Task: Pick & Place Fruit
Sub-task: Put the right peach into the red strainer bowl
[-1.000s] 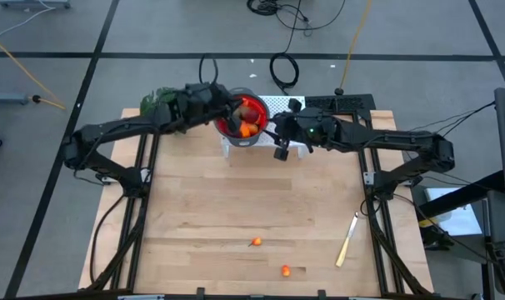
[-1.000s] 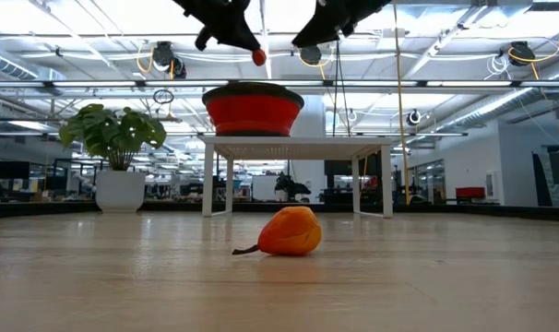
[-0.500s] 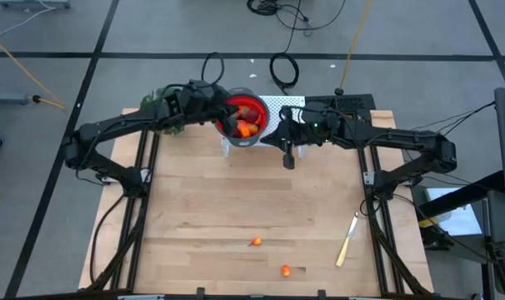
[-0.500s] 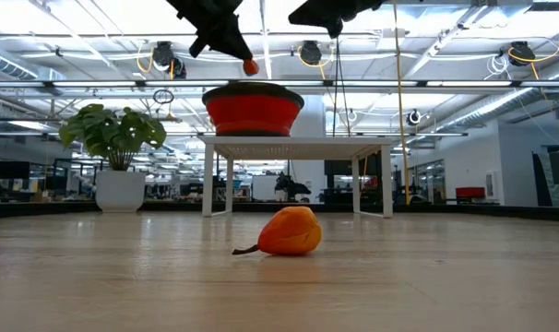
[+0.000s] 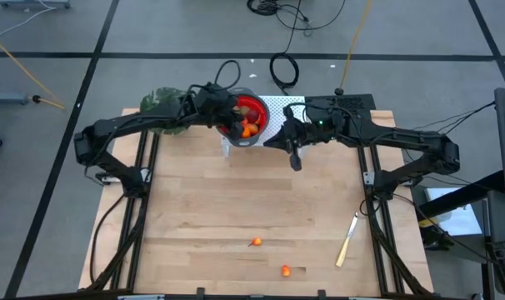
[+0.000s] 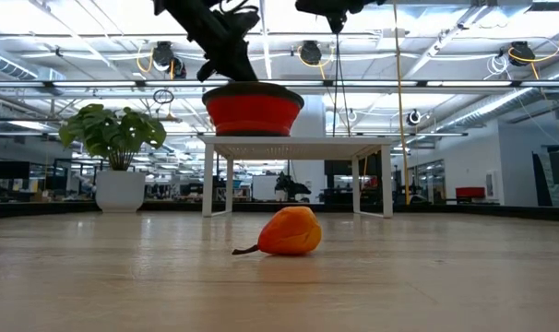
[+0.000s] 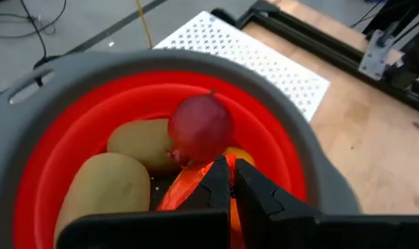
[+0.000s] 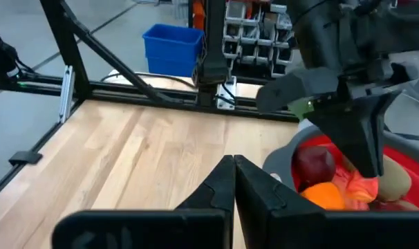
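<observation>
Lying beneath left pincer (image 7: 231, 181): bowl's fruit (image 7: 200, 128).

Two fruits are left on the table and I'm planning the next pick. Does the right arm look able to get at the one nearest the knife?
Probably yes. The right claw is shut and empty, and bare table lies between it and the orange fruit near the knife.

One round red collapsible bowl (image 5: 260, 109) with a grey rim holds two olive-brown oval toy fruits (image 7: 104, 188), one dark red round fruit (image 7: 200, 128) and some orange pieces, not countable. Two small orange fruits (image 5: 256, 242) lie near the wooden table's (image 5: 202, 208) front edge, beside one pale-handled knife (image 5: 347, 239).
</observation>
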